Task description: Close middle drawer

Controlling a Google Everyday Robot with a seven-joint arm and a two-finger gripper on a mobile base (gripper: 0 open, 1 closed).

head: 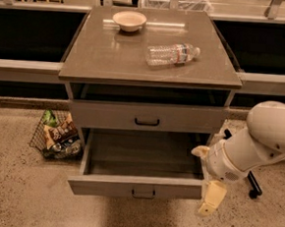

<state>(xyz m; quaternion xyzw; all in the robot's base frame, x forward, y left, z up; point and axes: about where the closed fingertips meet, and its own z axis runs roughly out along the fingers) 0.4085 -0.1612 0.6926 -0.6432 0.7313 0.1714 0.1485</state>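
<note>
Here, the middle drawer point(137, 186) of a grey cabinet point(112, 59) stands pulled well out, its shallow box empty and its small dark bar handle point(142, 193) facing the camera. The robot's white arm point(258, 144) reaches in from the right, and its cream-coloured gripper point(210, 198) hangs just beside the drawer's right front corner, pointing at the speckled floor point(22, 195); its grasp is spread wide. Above the extended drawer, the upper drawer point(108, 114), with a taller front and a black handle, sits pushed in. On the cabinet top, a pale bowl point(129, 20) rests near the back edge, and a clear plastic bottle point(172, 53) lies on its side, its label too small to read. A wire basket point(57, 137) of snack packets sits on the floor to the cabinet's left, the printing illegible.
</note>
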